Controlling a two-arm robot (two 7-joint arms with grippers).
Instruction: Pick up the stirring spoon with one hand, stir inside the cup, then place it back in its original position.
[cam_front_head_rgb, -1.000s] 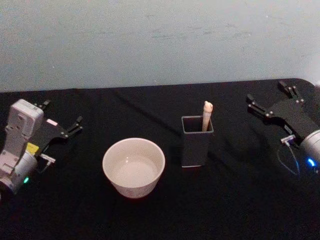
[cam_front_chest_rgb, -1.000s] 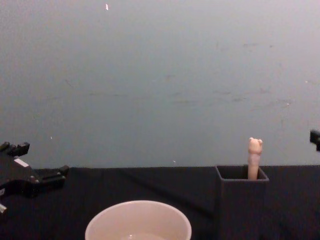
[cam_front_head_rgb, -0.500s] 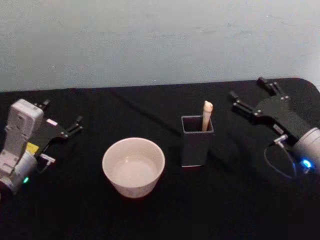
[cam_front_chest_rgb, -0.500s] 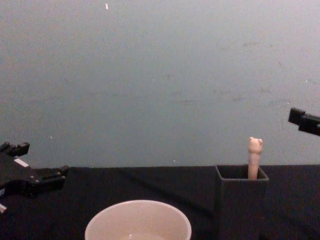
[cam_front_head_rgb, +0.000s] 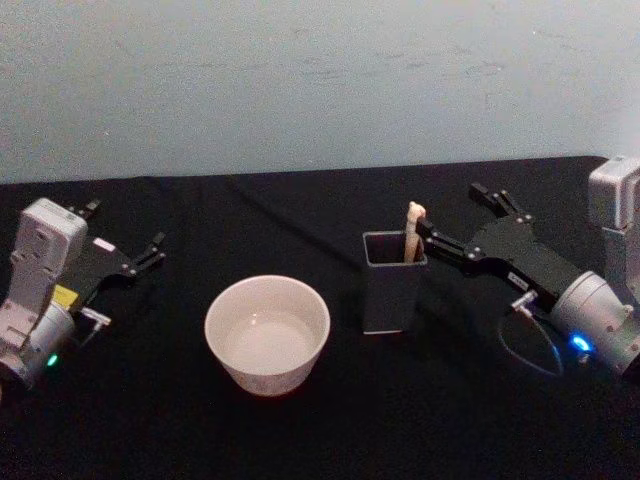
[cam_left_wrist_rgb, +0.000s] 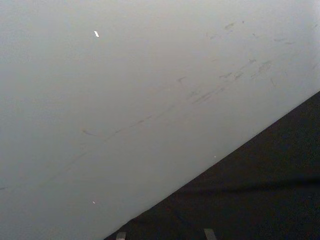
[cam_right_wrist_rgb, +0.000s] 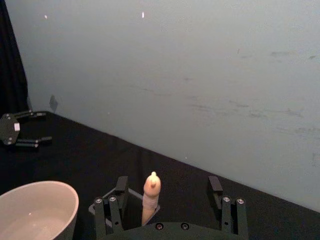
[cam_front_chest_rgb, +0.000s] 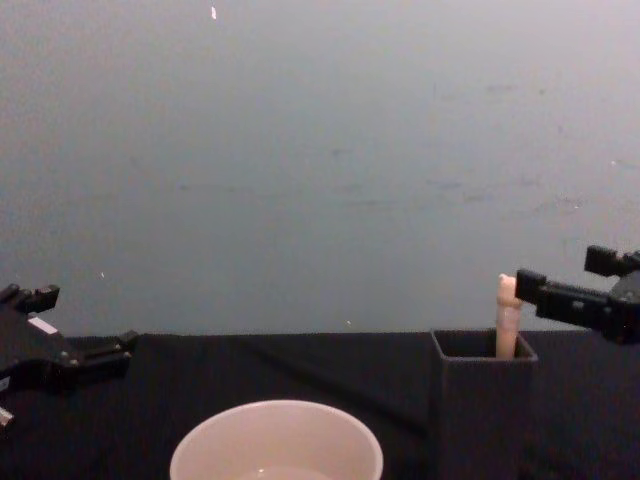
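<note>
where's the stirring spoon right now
In the head view the stirring spoon stands in the dark holder, just right of the cup, with the open right claw close beside its bear-head top.

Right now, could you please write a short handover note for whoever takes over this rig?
The right gripper is open, its fingers still short of the top of the spoon, not closed on it. The left gripper is open, parked at the left of the table.
The spoon stands in the dark holder; the cup sits to the holder's left.
Under way: the reach. Left: grasp, lift, stir in the cup, return the spoon to the holder.
</note>
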